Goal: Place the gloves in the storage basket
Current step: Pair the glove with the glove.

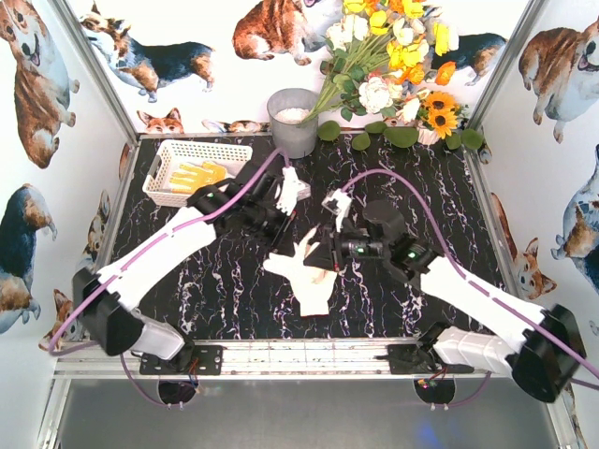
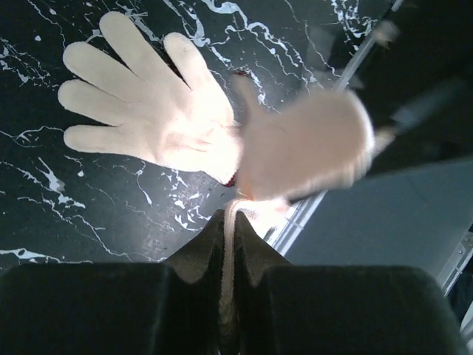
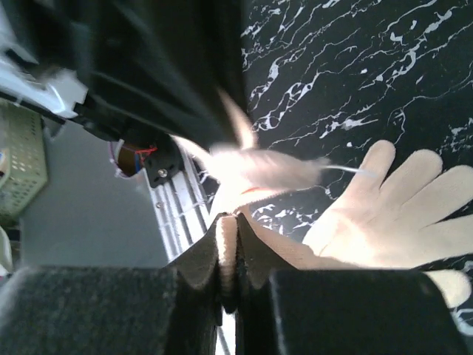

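So, quick rundown. The left tool [image 2: 230, 222] is pressed together on a thin strip of pale fabric, and the pale glove [image 2: 303, 148] it belongs to hangs off it, blurry in the left wrist view. From the top camera that same glove sits up off the black marble counter [image 1: 215, 290], roughly mid-counter, a bit in front of the grey bucket [image 1: 293, 122]. Below it in the wrist view a cream glove [image 2: 148, 111] lies flat on the counter with its fingers spread.

The right tool [image 3: 230, 222] is pinched shut too, with cream fabric squeezed between its fingers [image 3: 199, 259]. From above, it's up above the right edge of a little heap of cream gloves [image 1: 304, 276] near the middle of the counter, towards the front. It looks like more than one glove overlapping there, but I can't tell how many. The right wrist camera shows one of them spread out on the marble just beside the tool.

The storage basket [image 1: 178, 150] is at the back left corner of the counter, well apart from both tools. One yellow glove [image 1: 199, 175] is in it already, and there's something whitish beside that glove I can't make out. A bunch of flowers [image 1: 388, 56] leans over the back right corner.
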